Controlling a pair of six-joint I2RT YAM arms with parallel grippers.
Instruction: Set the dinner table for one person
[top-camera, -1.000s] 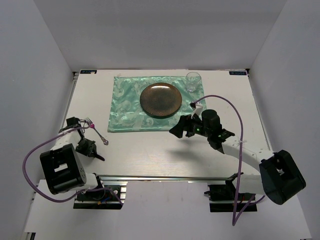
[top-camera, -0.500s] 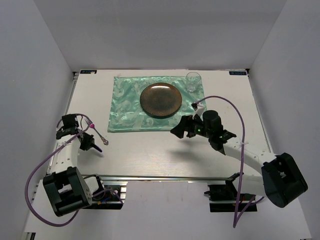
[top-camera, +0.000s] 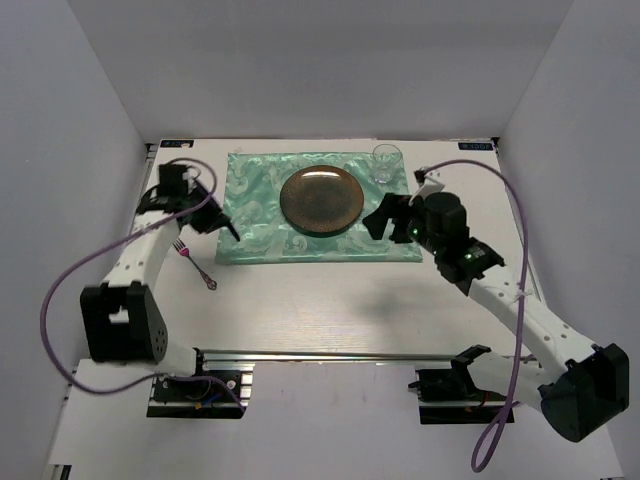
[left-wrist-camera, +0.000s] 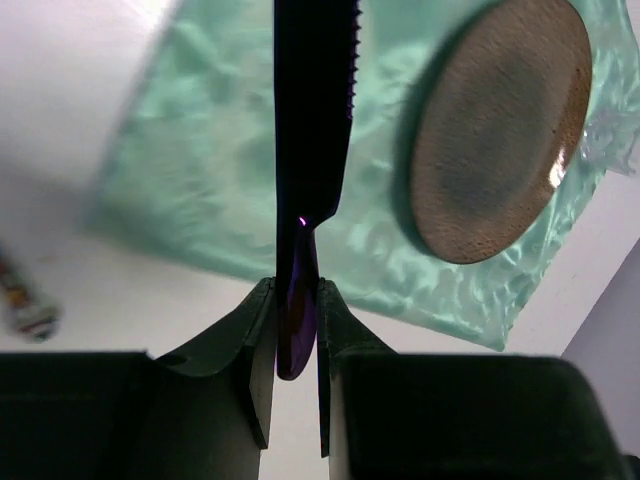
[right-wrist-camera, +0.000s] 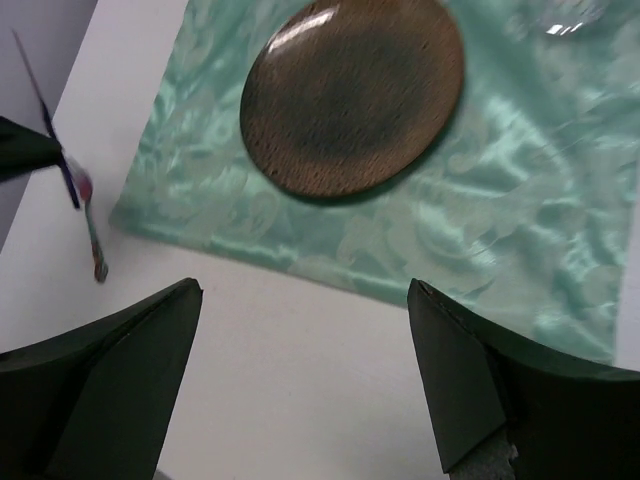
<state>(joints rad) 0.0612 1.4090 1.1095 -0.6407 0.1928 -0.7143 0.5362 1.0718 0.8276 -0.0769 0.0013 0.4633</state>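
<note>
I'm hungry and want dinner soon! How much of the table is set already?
Done: the brown plate sits on the green cloth, the glass stands at the cloth's far right corner, and the fork lies on the dinner table left of the cloth. In hand: the left fingers pinch the knife above the cloth's left side. Left: putting the knife down. The right fingers are open and empty.

A large white dinner table (top-camera: 320, 300) was shown from above, filling the middle of the frame, with a metal rail (top-camera: 330, 353) fixed along its lower edge. A shiny green patterned cloth (top-camera: 250, 215) was spread flat on its upper middle. A fork (top-camera: 195, 263) was laid on the bare white surface at left, near the cloth's lower left corner, its tines pointed toward the upper left.
</note>
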